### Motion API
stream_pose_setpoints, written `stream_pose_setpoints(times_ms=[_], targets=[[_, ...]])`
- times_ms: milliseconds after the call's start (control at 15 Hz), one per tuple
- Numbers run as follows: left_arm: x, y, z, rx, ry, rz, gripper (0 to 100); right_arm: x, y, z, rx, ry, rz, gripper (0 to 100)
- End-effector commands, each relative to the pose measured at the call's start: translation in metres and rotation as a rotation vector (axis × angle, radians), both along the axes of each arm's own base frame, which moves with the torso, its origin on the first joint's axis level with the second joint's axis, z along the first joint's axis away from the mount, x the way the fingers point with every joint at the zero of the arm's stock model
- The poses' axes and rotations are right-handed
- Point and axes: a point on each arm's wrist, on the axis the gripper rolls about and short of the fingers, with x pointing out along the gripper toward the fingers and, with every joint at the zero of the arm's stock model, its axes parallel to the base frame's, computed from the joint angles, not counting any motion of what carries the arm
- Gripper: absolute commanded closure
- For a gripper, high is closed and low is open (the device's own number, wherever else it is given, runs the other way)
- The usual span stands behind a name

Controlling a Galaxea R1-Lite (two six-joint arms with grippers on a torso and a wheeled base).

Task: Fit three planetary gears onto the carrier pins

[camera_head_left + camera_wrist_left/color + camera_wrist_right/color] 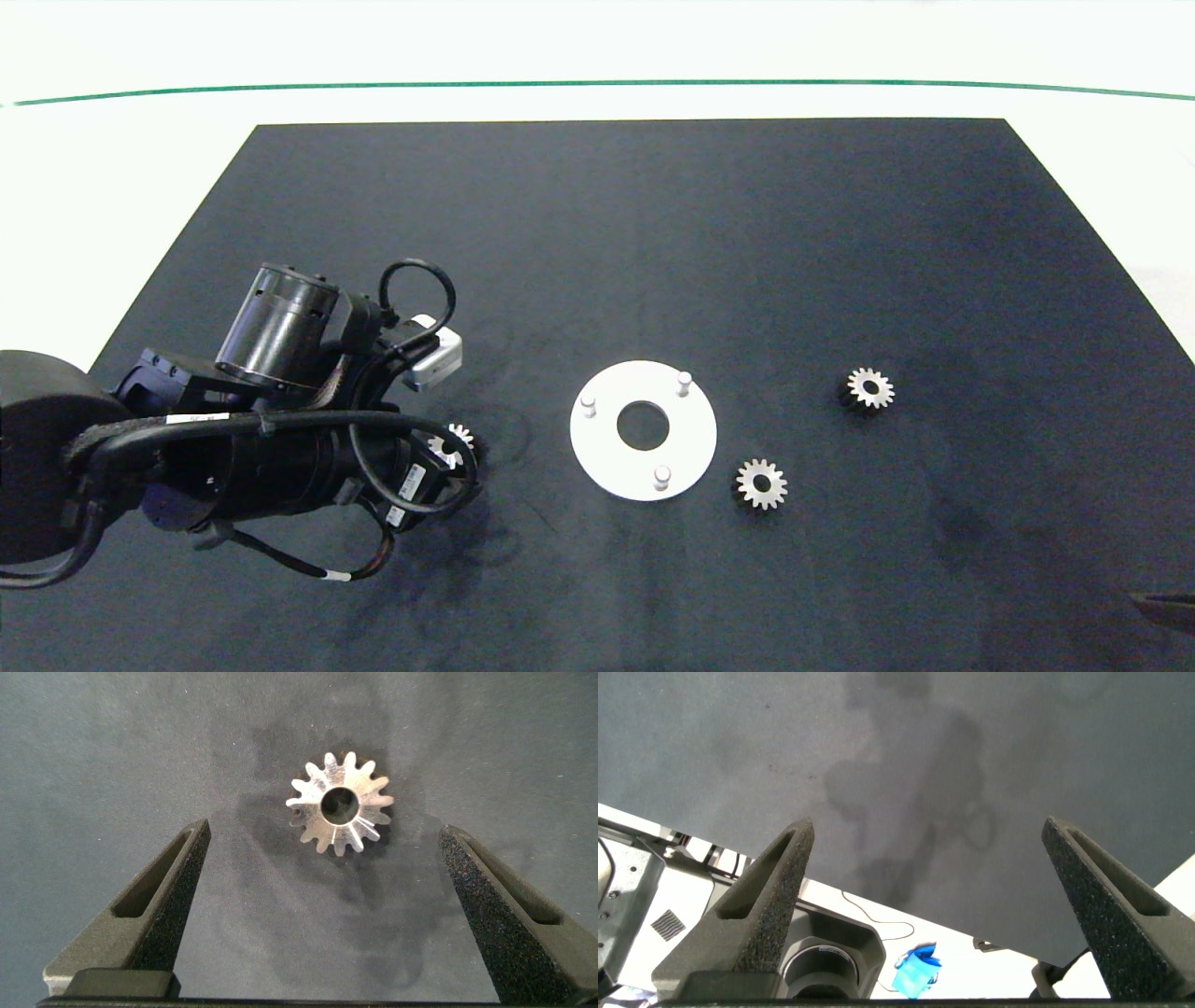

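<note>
One gear (pixel 459 437) lies left of the disc (pixel 607 457), two gears (pixel 762 483) (pixel 870 387) right, mid-mat (pixel 653 233).

Silver gears and a white disc (pixel 602 457) on a black mat (pixel 653 233).
The three gears (pixel 762 483) (pixel 870 387) (pixel 340 803) are shiny silver-grey with dark bores. The disc's pins (pixel 662 478) are white too. The mat is matt black with faint darker smudges; around it the table (pixel 597 47) is white, crossed by a thin green line (pixel 597 84). The left arm (pixel 233 420) is black, its fingers (pixel 140 910) dark grey.

3 gears (pixel 762 483) flat, pins (pixel 662 477) bare
</note>
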Motion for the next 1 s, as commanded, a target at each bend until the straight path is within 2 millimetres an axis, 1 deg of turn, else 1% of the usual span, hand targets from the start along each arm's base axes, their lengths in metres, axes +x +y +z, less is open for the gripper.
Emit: stream_pose_setpoints(times_ms=[67,333,1000], targets=[[0.002,0.000,-0.003,0.007,0.011,0.004,0,-0.001,0.000,-0.001,-0.002,0.006,0.003,0],[0.011,-0.005,-0.009,-0.001,-0.002,0.005,0,-0.003,0.000,0.001,0.000,-0.004,0.003,0],[0.012,-0.007,-0.014,0.001,0.002,0.000,21,-0.008,-0.001,0.003,0.003,-0.025,0.004,0]])
